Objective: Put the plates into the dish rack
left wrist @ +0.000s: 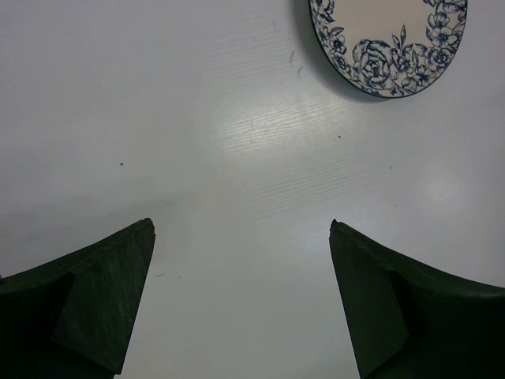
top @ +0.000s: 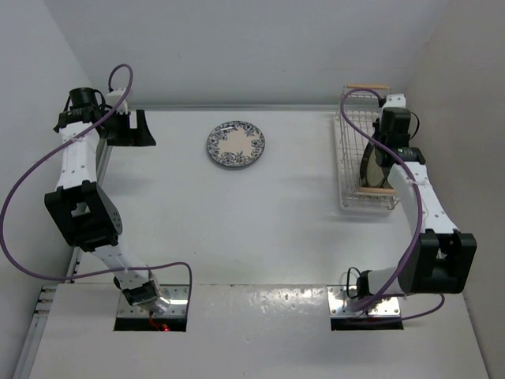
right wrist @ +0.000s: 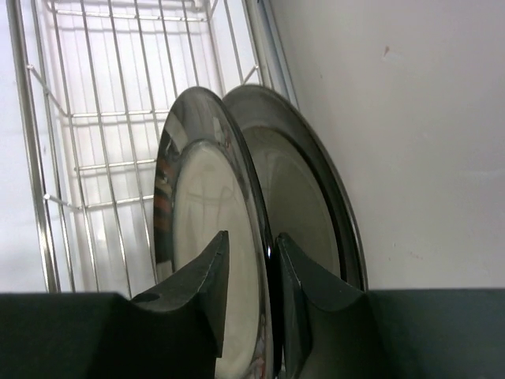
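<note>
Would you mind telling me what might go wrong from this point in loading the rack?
1. The right hand straddles the rim of the nearer plate, which stands close to the second plate in the dish rack; pulling out askew might tip one onto the other.
2. The floral plate lies flat on the table; the open left hand may struggle to get under its rim.
</note>
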{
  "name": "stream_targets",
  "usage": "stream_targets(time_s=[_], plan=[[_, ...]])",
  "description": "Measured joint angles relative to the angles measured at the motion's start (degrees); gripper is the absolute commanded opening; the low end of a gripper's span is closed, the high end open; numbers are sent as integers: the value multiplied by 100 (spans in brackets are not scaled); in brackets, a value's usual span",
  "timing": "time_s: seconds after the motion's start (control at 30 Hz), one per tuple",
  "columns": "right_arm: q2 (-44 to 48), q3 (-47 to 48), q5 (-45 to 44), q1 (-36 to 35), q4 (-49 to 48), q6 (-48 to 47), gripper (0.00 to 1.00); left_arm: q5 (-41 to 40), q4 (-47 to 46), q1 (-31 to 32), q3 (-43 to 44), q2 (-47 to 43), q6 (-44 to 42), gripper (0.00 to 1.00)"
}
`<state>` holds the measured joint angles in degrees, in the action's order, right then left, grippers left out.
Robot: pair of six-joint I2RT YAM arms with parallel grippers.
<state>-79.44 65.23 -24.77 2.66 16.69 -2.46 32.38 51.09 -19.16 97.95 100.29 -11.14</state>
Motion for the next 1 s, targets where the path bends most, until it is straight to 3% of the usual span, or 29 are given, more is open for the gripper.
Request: stream_targets(time_s=[0.13,0.27,0.3,0.33,0.43,0.6,0.7,0.73,0.8,0.83,0.87,0.9,0.93,1.0], plan=[[0,0,81,13,-118,-13,29,-2,2,-31,0,17,0,96],[0,0,173,24,-142,-4,37,-2,2,-39,0,17,0,96],[0,0,221,24,-146,-4,42,0,2,-39,0,17,0,96],[0,0,245,24,-151,7,57,0,2,-39,0,17,0,96],[0,42,337,22,-142,11,79,0,2,-39,0,17,0,96],[39,352,350,9,-118,-138,95,0,-2,-39,-2,37,0,96],[42,820,260,0,-81,-195,95,0,-2,-39,0,101,0,96],[42,1012,249,-24,-76,-199,93,-4,-2,-39,0,120,0,96],[66,1340,225,-107,-63,-210,34,-11,-2,-39,0,164,0,96],[74,1480,236,-208,-50,-197,15,-20,0,-39,0,181,0,96],[74,1650,243,-411,-15,-114,6,-24,0,-39,0,199,0,96],[50,1770,280,-599,7,-98,10,-33,0,-39,0,210,0,96],[-22,1950,299,-868,76,-11,21,-44,0,-42,0,219,0,96],[-341,2376,531,-1338,201,227,59,-63,-2,-39,0,236,0,96]])
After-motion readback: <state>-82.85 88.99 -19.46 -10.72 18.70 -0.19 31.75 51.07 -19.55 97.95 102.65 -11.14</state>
